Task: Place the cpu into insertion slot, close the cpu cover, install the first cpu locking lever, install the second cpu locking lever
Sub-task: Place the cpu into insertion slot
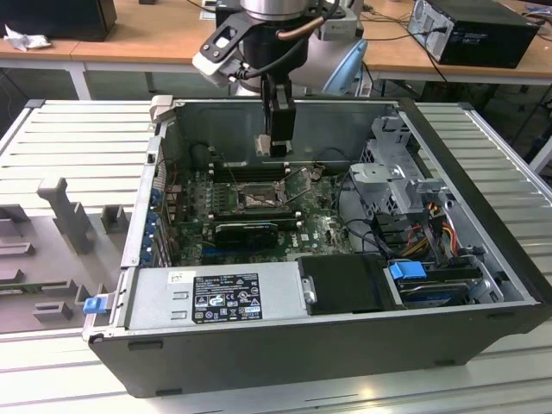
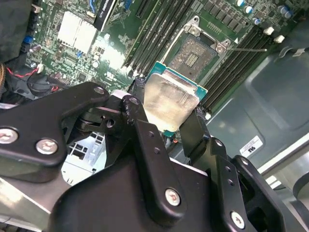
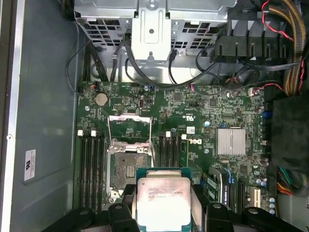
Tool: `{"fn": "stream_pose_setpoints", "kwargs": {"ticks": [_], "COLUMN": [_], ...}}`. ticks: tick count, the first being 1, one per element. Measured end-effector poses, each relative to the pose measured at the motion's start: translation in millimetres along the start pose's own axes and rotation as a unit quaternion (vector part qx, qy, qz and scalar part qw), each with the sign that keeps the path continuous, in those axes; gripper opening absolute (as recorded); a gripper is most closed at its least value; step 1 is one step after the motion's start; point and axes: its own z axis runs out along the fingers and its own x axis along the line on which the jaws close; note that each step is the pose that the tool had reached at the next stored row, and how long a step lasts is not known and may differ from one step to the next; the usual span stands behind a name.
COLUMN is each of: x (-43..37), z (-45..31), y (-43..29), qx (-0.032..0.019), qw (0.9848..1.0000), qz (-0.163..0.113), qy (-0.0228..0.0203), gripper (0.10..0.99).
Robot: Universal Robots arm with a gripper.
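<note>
The tool (image 1: pixel 278 147) pinches the cpu (image 2: pixel 169 99) tight, up in the air. In the exterior view, the uncovered insertion slot (image 1: pixel 256 198) lies at 7 o'clock from it.

An open computer case (image 1: pixel 302 354) is laid on a ribbed metal table (image 1: pixel 78 138). The gripper (image 1: pixel 278 148) is hung above the green motherboard (image 1: pixel 323 228) — apart from it — with the pale cpu (image 1: pixel 266 145) clamped at its tip. The insertion slot (image 1: pixel 258 198) is seen below, just beside long black memory slots (image 1: pixel 246 171). A grey power supply (image 1: pixel 216 297) is mounted along the near wall.
</note>
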Motion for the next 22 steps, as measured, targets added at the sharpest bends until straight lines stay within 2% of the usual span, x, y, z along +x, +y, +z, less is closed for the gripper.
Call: {"fn": "stream_pose_setpoints", "kwargs": {"ticks": [11, 18, 22], "x": [0.0, 0.1, 0.1], "z": [22.3, 34.0, 44.1], "y": [-1.6, -2.8, -4.4], "qx": [0.0001, 0.0002, 0.0003], "qw": [1.0, 1.0, 1.0], "qz": [-0.008, -0.008, -0.008], "qy": [0.0006, 0.0006, 0.0006], "gripper": [0.533, 0.533, 0.533]}}
